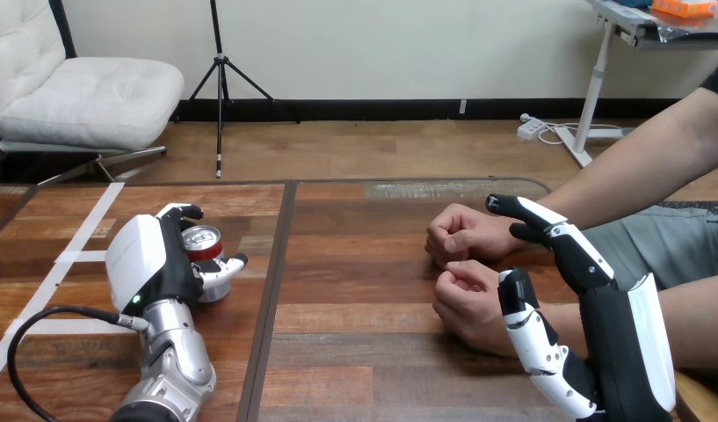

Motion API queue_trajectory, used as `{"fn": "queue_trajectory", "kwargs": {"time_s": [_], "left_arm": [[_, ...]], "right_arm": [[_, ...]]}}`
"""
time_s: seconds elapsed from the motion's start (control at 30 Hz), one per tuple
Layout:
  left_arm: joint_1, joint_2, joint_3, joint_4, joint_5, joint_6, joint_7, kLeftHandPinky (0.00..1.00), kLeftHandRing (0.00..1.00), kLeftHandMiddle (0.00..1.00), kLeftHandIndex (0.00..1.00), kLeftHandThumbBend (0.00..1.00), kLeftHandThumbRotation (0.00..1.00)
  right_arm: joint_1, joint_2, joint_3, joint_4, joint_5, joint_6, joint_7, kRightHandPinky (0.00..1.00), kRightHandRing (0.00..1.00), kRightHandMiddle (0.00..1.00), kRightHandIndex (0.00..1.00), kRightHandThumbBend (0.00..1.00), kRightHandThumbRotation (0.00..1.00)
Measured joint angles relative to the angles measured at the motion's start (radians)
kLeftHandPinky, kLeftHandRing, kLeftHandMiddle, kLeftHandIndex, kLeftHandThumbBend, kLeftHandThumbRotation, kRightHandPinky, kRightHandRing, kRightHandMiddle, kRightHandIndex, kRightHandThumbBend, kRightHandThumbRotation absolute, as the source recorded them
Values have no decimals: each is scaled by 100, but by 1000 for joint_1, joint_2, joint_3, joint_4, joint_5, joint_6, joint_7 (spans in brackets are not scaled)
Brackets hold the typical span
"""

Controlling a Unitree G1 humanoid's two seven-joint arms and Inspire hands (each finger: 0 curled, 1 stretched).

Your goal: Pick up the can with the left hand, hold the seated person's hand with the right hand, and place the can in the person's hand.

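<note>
**Wooden plank table (364, 352), dark brown: can gripped, handover outstanding**

**Entry 1, left side.** Black-and-white jointed fingers (181, 212) and thumb are curled round a silver aluminium drink can with a red-rimmed top (202, 239). One finger hooks over its far side and the thumb crosses its near side, so they are clamped on it. Outward from these come the white-shelled left hand (148, 264) and the silver forearm, rising from the bottom edge. The can stands upright on the table's left half. Its base appears to rest on the wood, though whether it has left the surface cannot be told.

**Entry 2, right side.** The fingers (548, 230) are straight and reach forward, the thumb is set apart from them, and nothing is held. The right hand (623, 343) comes in at the lower right corner. Its thumb lies across the person's nearer hand (465, 303) as seen from the head camera; contact cannot be told, and no finger wraps it.

**Entry 3, recipient.** The person's nearer hand and the person's farther hand (465, 230) are both loosely fisted on the table's right half, one just beside the other and well apart from the can.

**Status, as judged.**
- Grasp on the can: appears made.
- Lift: unconfirmed.
- Hold on the person's hand: approached but not closed.
- The receiving hand is not open.
- Carrying the can across and placing it: remaining.
</note>
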Motion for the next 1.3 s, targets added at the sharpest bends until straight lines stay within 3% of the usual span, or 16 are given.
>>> {"fn": "queue_trajectory", "kwargs": {"time_s": [0.43,1.3], "left_arm": [[0,0,11,0,-16,-54,4,45,47,49,56,70,0],[0,0,9,2,-17,-70,21,43,45,48,53,68,0]], "right_arm": [[11,0,0,-16,-5,3,0,77,84,80,78,31,68],[15,1,0,-28,-12,6,-2,78,83,80,77,31,70]]}}
